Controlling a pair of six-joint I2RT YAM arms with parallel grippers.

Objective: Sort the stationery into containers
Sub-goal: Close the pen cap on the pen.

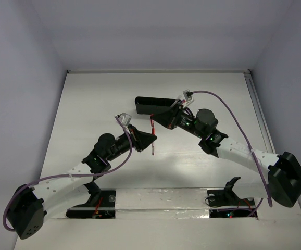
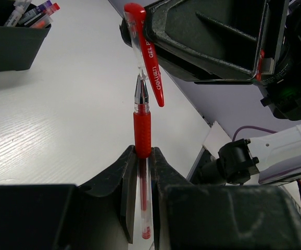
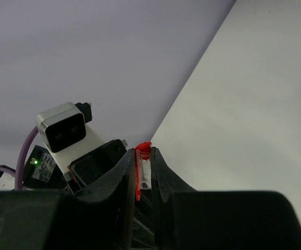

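My left gripper [image 1: 148, 139] is shut on a red-and-clear gel pen [image 1: 152, 148], held above the table; in the left wrist view the pen [image 2: 142, 130] stands up between the fingertips of the gripper [image 2: 142, 152], tip uncovered. My right gripper [image 1: 159, 119] is shut on the pen's red-and-clear cap [image 2: 148, 57], right at the pen tip. The right wrist view shows the cap [image 3: 143, 165] pinched in that gripper [image 3: 142, 153]. The black tray [image 1: 146, 104] lies just behind both grippers; it holds several pens [image 2: 36, 13]. Scissors and eraser are out of view.
The white table [image 1: 88, 104] is walled in by pale panels at the back and both sides. A rail [image 1: 257, 114] runs along the right edge. The arm mounts [image 1: 155, 203] sit on a taped strip at the near edge. Purple cables [image 1: 234, 114] loop off both wrists.
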